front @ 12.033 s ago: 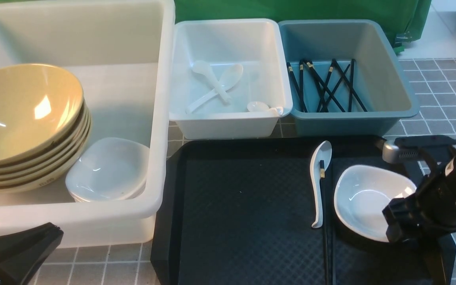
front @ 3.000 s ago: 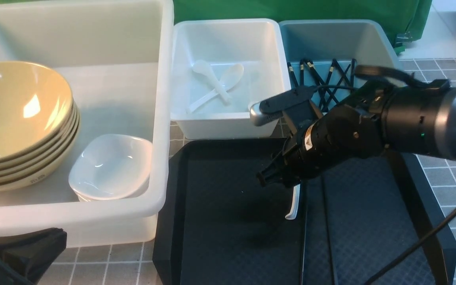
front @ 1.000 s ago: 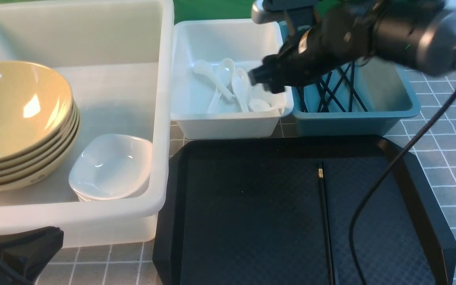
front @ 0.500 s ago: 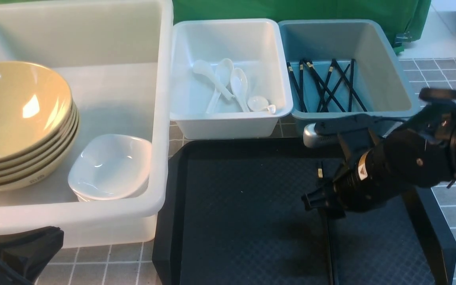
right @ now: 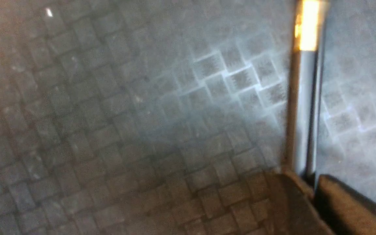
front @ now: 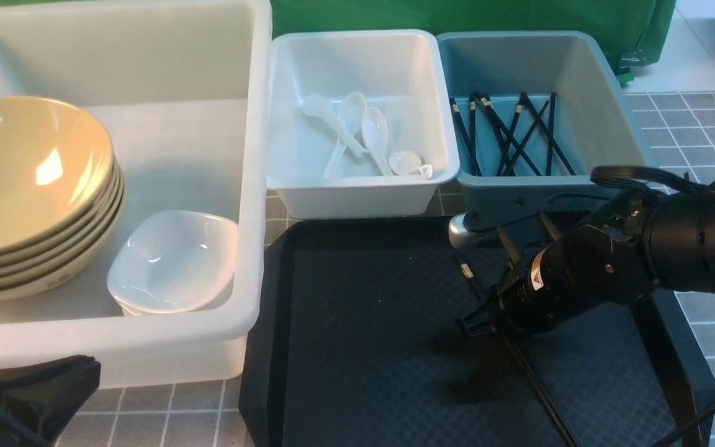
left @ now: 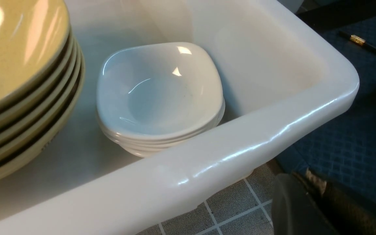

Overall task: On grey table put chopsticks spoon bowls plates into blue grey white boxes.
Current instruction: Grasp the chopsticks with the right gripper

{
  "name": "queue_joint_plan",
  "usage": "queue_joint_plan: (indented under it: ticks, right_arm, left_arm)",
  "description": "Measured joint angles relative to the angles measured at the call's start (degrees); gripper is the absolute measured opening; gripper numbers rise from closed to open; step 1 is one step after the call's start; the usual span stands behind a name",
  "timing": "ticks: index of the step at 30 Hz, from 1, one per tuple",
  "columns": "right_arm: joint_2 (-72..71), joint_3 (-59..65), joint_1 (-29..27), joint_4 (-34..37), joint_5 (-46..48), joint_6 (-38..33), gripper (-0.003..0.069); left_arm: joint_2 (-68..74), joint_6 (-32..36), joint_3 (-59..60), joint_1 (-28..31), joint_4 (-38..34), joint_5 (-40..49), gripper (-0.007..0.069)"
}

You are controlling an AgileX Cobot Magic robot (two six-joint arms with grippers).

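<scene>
Black tray (front: 364, 323), right hand (front: 465, 325) pinching chopstick (front: 540, 392) (boxes (front: 364, 186) behind)

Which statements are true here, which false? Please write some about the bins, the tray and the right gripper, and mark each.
The white rectangular plastic bin holds four glossy white soup spoons. True.
The blue-grey plastic bin is empty. False: black chopsticks lie in it.
Yellowish-olive round bowls are stacked in the large translucent whitish tub. True.
The right gripper holds a white dish. False: it is shut on a thin black chopstick with a gold band, over the black textured tray.
</scene>
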Motion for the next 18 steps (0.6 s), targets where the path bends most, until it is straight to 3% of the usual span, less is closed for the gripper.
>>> queue_joint_plan:
  ticks: [7, 12, 18]
  right_arm:
    - [-7.55, 1.31, 2.13, 0.8, 9.07, -8.51, 0.0105]
    - [-16.86, 1.51, 3.99, 1.07, 7.53, -10.07, 0.0036]
    - [-19.52, 1.51, 3.99, 0.93, 6.27, -10.77, 0.0031]
  left_arm:
    - [0.0, 0.0, 0.0, 0.0, 0.0, 0.0, -0.0006]
    - [0.0, 0.0, 0.0, 0.0, 0.0, 0.0, -0.0006]
    - [0.0, 0.14, 0.0, 0.0, 0.0, 0.05, -0.0006]
